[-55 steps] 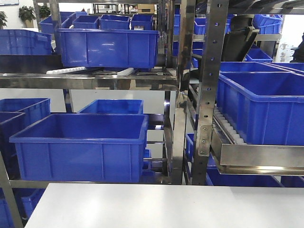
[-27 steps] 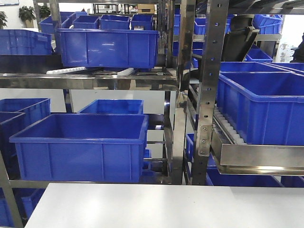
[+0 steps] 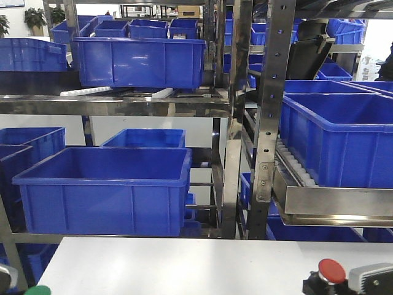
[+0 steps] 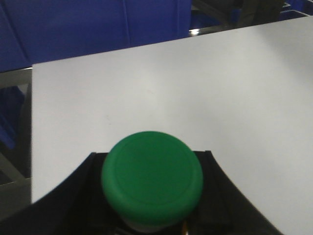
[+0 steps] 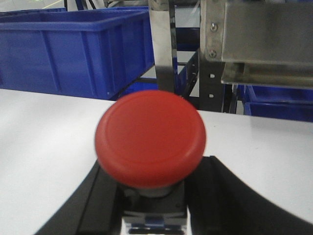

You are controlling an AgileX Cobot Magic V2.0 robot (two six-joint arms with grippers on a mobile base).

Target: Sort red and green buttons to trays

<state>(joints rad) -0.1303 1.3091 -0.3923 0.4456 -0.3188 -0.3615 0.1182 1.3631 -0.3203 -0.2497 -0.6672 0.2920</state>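
Note:
The green button [image 4: 152, 177] fills the lower middle of the left wrist view, its round cap facing the camera. My left gripper [image 4: 149, 154] is shut on its base, black fingers [image 4: 80, 196] on either side. In the front view the green button [image 3: 38, 290] peeks in at the bottom left corner. My right gripper [image 5: 155, 164] is shut on the dark base of the red button [image 5: 150, 138], which is held above the white table [image 5: 39, 161]. The front view shows the red button [image 3: 331, 270] at the bottom right, next to the right gripper [image 3: 368, 279]. The trays are out of view.
Behind the white table [image 3: 196, 264] stands a steel rack [image 3: 267, 123] loaded with deep blue bins [image 3: 104, 187]. A sloped roller shelf with another blue bin [image 3: 344, 135] hangs at the right. The table's left edge [image 4: 32, 122] drops off beside the left gripper.
Both grippers have risen into the bottom of the front view, the left with the green button and the right with the red button. Earlier only the bare table showed there.

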